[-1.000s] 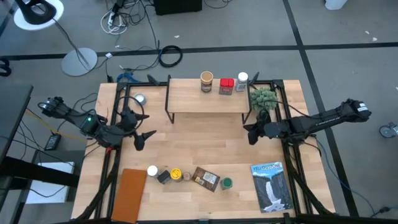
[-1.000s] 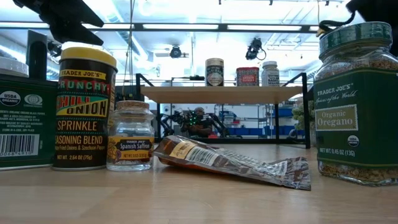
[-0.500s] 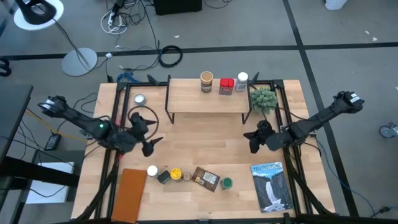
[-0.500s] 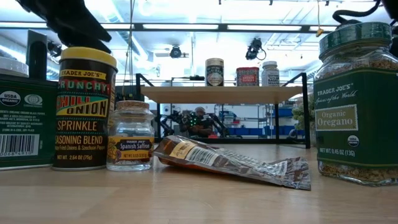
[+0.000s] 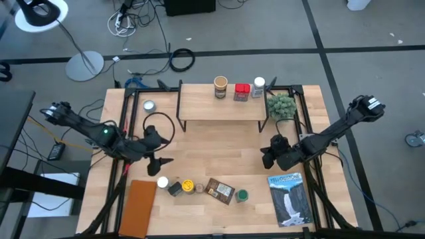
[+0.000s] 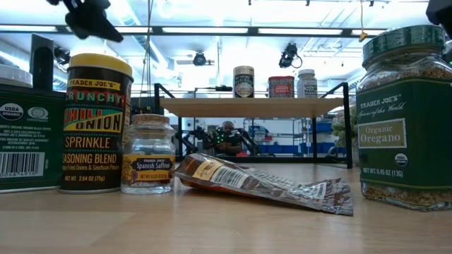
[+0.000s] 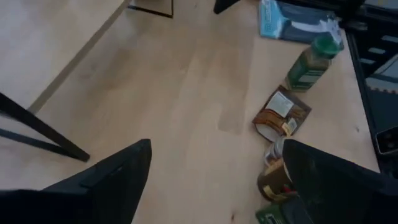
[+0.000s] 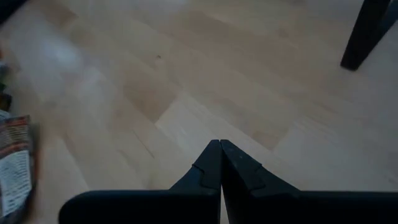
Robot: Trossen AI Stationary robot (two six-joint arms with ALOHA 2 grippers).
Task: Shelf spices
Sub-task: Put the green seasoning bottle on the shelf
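Several spices stand in a row near the table's near edge: a white-topped jar (image 5: 162, 181), a yellow-topped one (image 5: 188, 186), a flat brown packet (image 5: 220, 190) and a green-topped oregano jar (image 5: 242, 195). Three more jars (image 5: 240, 89) stand on the shelf's (image 5: 212, 107) wooden plank at the far side. My left gripper (image 5: 159, 162) hovers open just beyond the white-topped jar; its wrist view shows the packet (image 7: 281, 114) and the green-topped jar (image 7: 309, 61) ahead. My right gripper (image 5: 267, 154) is shut over bare table, right of centre, its fingertips (image 8: 221, 160) pressed together.
A blue-and-white book (image 5: 290, 198) lies at the near right, and a brown board (image 5: 139, 207) at the near left. A small silver tin (image 5: 149, 105) sits left of the shelf; a green plant (image 5: 281, 104) sits right of it. Bare wood lies between shelf and jars.
My left gripper has moved toward the near edge and a little right, closing on the row of jars, and stays open. My right gripper has drawn back from the shelf's right leg toward the near edge. No spice has moved.
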